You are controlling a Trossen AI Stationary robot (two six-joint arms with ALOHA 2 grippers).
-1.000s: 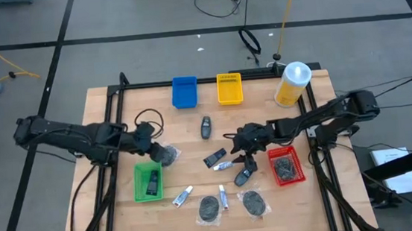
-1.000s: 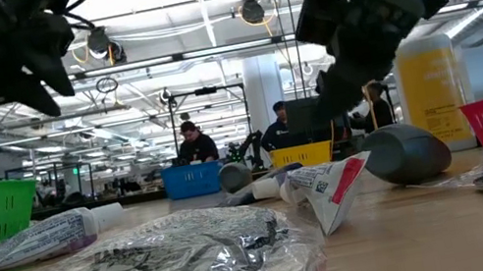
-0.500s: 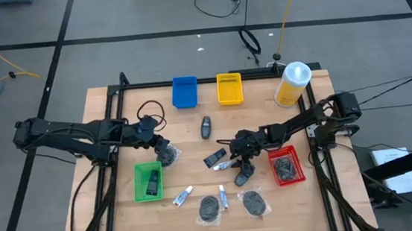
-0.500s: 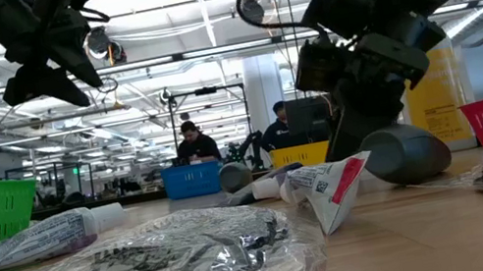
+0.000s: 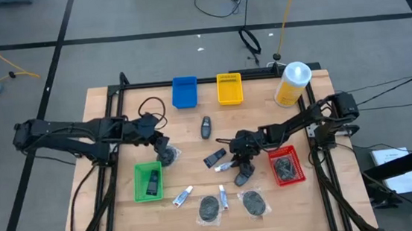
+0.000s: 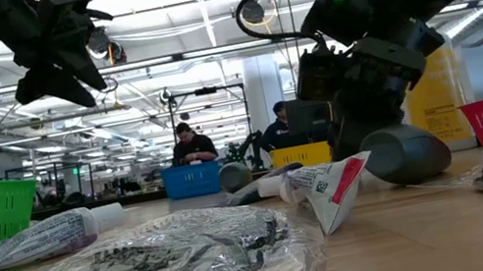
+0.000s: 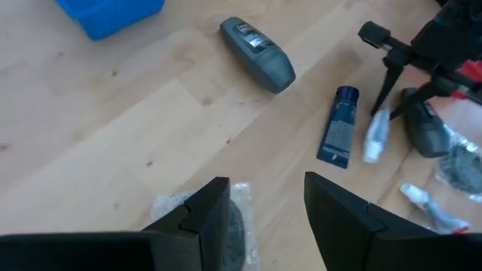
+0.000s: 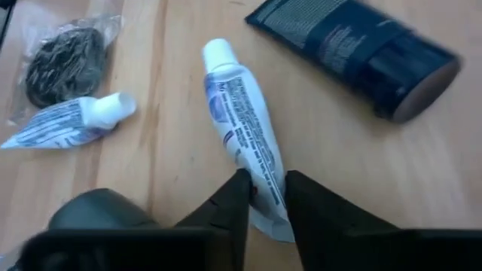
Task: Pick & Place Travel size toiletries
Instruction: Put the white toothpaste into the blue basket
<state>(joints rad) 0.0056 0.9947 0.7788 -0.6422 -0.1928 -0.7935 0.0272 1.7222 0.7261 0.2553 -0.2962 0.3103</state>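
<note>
Three small white tubes with bluish print lie on the wooden table. One tube (image 5: pixel 225 164) (image 8: pixel 242 113) lies by my right gripper (image 5: pixel 234 160) (image 8: pixel 265 197), which is closing on its flat tail. A second tube (image 5: pixel 182 197) (image 8: pixel 71 124) and a third (image 5: pixel 223 197) lie nearer the near edge. My left gripper (image 5: pixel 162 145) (image 7: pixel 263 203) is open and hovers above a clear bag with a dark pad (image 5: pixel 168 155) (image 7: pixel 235 226). My right gripper is closing on the tube's flat tail end (image 8: pixel 267 203) with its two fingers, one on each long edge. The fingers come down from above. The tube lies flat on the table, its white cap (image 8: pixel 217 51) pointing away from the gripper.
Bins stand around: green (image 5: pixel 138 183) holding a dark bottle, blue (image 5: pixel 184 91), yellow (image 5: pixel 229 88), red (image 5: pixel 285 165) holding a bagged pad. A big yellow bottle (image 5: pixel 293 84) stands at the far right. Dark bottles (image 5: pixel 205 127) (image 5: pixel 214 159) (image 5: pixel 243 176) and bagged pads (image 5: pixel 209 209) (image 5: pixel 254 202) lie mid-table.
My right gripper has come down onto the tube beside the dark bottles, and has stayed there for the last half second. My left gripper has drifted a little toward the table's right, above the bagged pad. Nothing on the table has moved.
</note>
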